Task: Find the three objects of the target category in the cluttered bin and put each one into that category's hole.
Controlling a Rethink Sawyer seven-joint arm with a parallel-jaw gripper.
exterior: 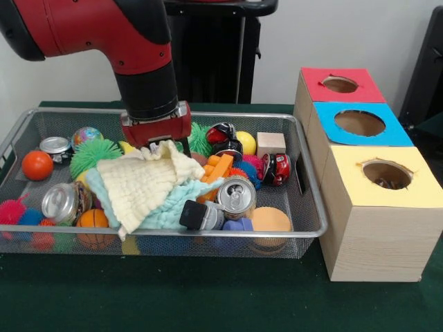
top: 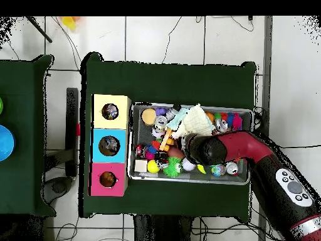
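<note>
Gripper: fingers hidden behind cream cloth, state indeterminable. Arm descends vertically into wire bin; 3 boxes beside.

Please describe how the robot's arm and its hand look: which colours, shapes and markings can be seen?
The arm is thick and rounded, with glossy red shells and black joint sections. Its wrist is a black cylinder that ends in a red block with a silver band. The hand below it is mostly hidden. From overhead, a grey panel with round buttons sits on the arm.
</note>
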